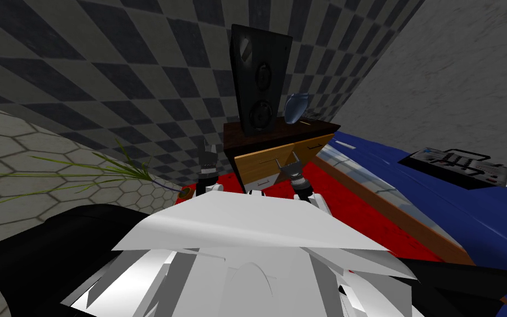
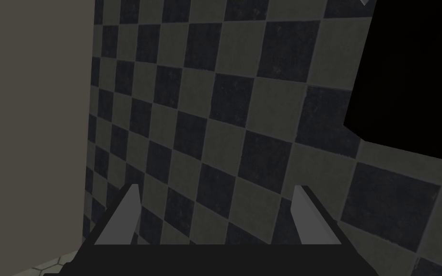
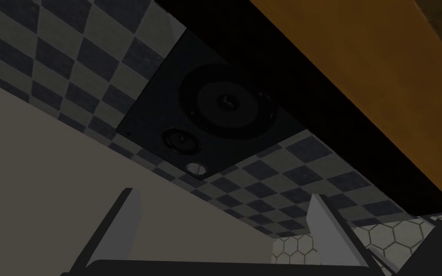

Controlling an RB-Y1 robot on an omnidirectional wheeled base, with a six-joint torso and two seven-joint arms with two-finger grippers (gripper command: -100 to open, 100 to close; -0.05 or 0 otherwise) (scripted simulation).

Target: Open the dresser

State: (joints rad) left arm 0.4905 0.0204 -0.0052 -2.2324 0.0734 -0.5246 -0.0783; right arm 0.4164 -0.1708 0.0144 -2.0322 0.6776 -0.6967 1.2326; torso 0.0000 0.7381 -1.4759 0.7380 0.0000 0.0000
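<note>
I hold my right gripper (image 1: 290,161) wide open near the dresser (image 1: 262,158) front, ready to grab. My left gripper (image 1: 209,148) hangs beside it, wide too.

No text, labels or numbers legible, markings on the grey device (image 1: 456,165) too small to tell

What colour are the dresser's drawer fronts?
Orange-brown wood drawer fronts, under a dark brown top. They show best in the head view.
</note>
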